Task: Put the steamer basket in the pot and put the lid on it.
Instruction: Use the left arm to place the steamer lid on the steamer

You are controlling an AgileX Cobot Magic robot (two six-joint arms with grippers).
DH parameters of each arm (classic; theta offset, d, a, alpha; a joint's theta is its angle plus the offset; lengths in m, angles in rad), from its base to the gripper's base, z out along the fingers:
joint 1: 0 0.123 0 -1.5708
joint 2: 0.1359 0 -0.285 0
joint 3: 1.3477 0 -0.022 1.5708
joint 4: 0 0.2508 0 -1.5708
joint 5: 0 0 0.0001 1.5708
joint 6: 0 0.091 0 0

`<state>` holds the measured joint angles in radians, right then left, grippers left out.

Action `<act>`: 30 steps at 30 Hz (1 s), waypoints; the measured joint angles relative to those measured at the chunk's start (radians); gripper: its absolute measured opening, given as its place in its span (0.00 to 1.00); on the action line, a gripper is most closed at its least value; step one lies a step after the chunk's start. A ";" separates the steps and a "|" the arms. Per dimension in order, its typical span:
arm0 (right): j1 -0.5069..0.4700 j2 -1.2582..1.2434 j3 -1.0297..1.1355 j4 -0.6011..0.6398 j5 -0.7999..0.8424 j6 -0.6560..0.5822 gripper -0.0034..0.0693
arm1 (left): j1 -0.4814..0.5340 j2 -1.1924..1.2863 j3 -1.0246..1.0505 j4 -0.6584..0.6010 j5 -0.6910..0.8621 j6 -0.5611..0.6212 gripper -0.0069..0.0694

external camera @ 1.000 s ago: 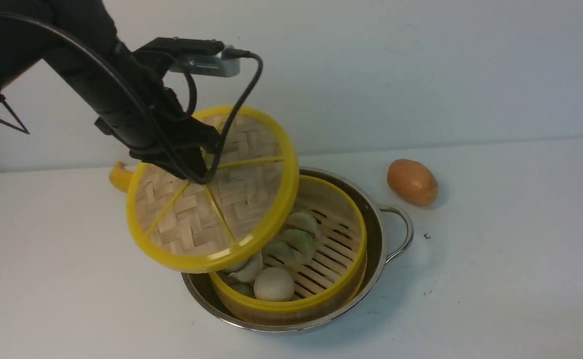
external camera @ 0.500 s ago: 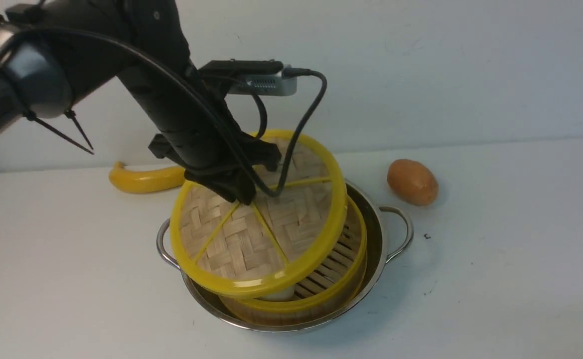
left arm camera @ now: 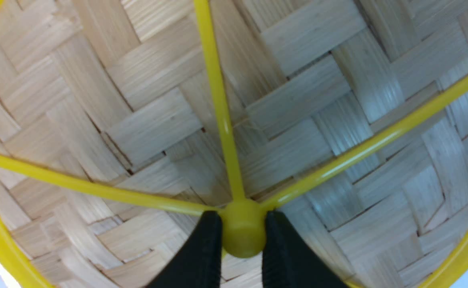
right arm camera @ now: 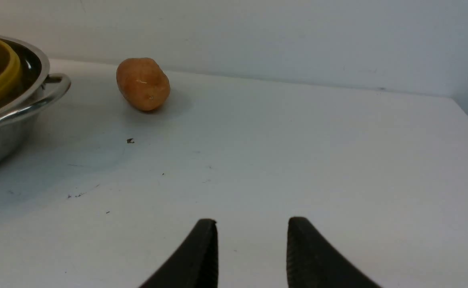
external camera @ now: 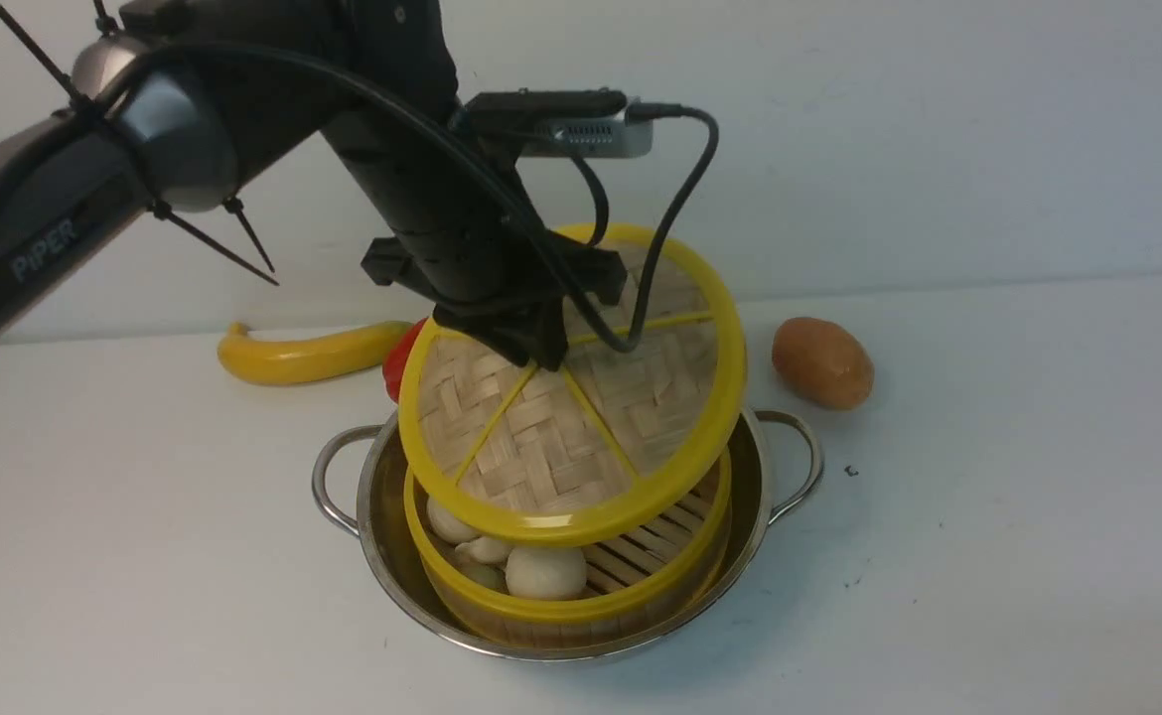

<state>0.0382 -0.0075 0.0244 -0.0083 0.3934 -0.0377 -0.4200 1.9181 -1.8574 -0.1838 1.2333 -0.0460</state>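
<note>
Left gripper [left arm camera: 242,222] pinching lid [external camera: 581,437] by central hub [left arm camera: 242,242]; lid tilted, just above pot [external camera: 382,556]. Steamer basket [external camera: 581,608] inside pot. Right gripper [right arm camera: 252,234] spread, empty, over counter [right arm camera: 298,140], apart from pot.

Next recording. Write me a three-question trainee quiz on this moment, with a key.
1. True or false: the lid already lies flat on the steamer basket.
2. Which part of the lid does the left hand grip? A the rim; B the centre knob; C a spoke.
3. Fill in: the right hand is ____ and holds nothing.
Key: 1 false, it hangs tilted above the basket, which sits in the pot. 2 B. 3 open.
</note>
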 joint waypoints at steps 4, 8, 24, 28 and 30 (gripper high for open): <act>0.000 0.000 0.000 0.000 0.000 0.000 0.37 | -0.002 0.000 -0.002 0.008 0.004 -0.008 0.24; 0.000 0.000 0.000 0.000 0.000 0.000 0.37 | -0.002 0.000 -0.002 0.023 0.008 -0.006 0.24; 0.000 0.000 0.000 0.000 0.000 0.000 0.37 | -0.070 -0.002 0.010 0.139 0.012 0.247 0.24; 0.000 0.000 0.000 0.000 0.000 0.000 0.37 | -0.081 -0.002 0.050 0.158 0.012 0.294 0.24; 0.000 0.000 0.000 0.000 0.000 0.000 0.37 | -0.081 -0.002 0.065 0.127 0.011 0.336 0.24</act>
<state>0.0382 -0.0075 0.0244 -0.0083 0.3934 -0.0377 -0.5010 1.9165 -1.7924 -0.0570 1.2442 0.2897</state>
